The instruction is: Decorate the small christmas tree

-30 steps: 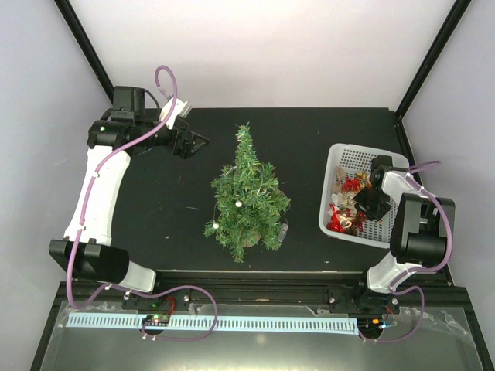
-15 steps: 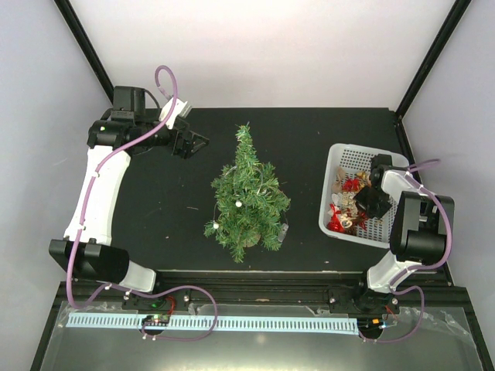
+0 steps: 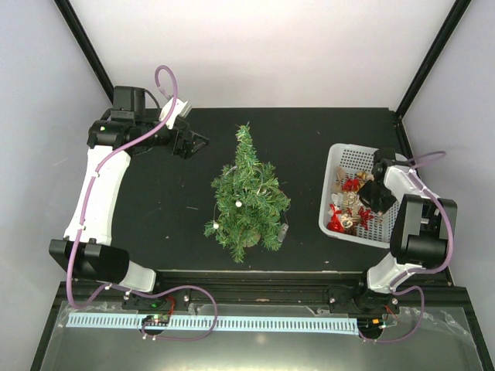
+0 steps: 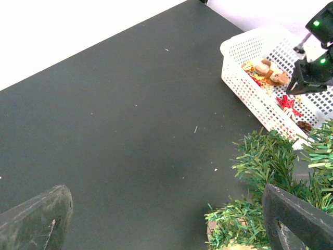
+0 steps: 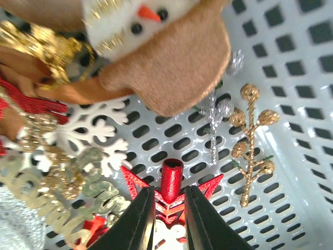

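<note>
The small christmas tree (image 3: 247,197) stands mid-table, dark green, with a thin wire string and small white beads on it. It also shows at the lower right of the left wrist view (image 4: 270,166). My left gripper (image 3: 199,141) is open and empty, above the table left of the tree top; its fingers (image 4: 36,219) are spread wide. My right gripper (image 3: 365,199) is down in the white basket (image 3: 334,166). Its jaws are part open and closing on a red glitter star topper (image 5: 173,182), at the foot of its tube.
The basket floor (image 5: 291,78) holds a felt snowman ornament (image 5: 156,52), a white snowflake (image 5: 88,133), a gold berry twig (image 5: 252,140), silver beads and glitter lettering. The basket (image 4: 250,94) stands right of the tree near the table's right edge.
My right wrist has shifted slightly toward the far side of the basket and its arm has risen a little. The left arm and the tree have not moved.
</note>
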Tool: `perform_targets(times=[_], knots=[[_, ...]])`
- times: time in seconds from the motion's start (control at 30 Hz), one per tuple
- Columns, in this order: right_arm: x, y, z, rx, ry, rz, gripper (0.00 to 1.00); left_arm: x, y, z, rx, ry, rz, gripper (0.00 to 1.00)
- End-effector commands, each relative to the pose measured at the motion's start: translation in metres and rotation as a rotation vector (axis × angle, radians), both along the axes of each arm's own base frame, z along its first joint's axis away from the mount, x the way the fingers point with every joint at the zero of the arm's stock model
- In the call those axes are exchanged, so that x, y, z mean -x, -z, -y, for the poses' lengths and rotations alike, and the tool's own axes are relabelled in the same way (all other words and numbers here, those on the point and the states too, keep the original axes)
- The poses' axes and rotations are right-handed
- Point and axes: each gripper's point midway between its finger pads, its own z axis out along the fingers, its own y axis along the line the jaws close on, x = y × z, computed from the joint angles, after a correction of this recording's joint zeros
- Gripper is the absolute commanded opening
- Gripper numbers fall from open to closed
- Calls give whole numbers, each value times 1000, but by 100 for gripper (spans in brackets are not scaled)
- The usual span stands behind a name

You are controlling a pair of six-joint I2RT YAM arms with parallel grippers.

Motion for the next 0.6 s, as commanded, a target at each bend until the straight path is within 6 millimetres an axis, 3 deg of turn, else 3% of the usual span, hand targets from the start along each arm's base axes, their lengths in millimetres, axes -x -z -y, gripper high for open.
perform_targets(times=[0.0,0.2,0.4,0.57], knots=[[-10,-33,11,68,-20,64,19,2,-12,0,10,8,39,99],[-9,-37,11,76,-39,64,19,4,-14,0,12,9,44,99],[-2,-16,4,27,-33,21,16,5,-12,0,11,10,39,99],[-2,-6,-1,-5,-13,19,7,5,-12,1,13,12,38,99]])
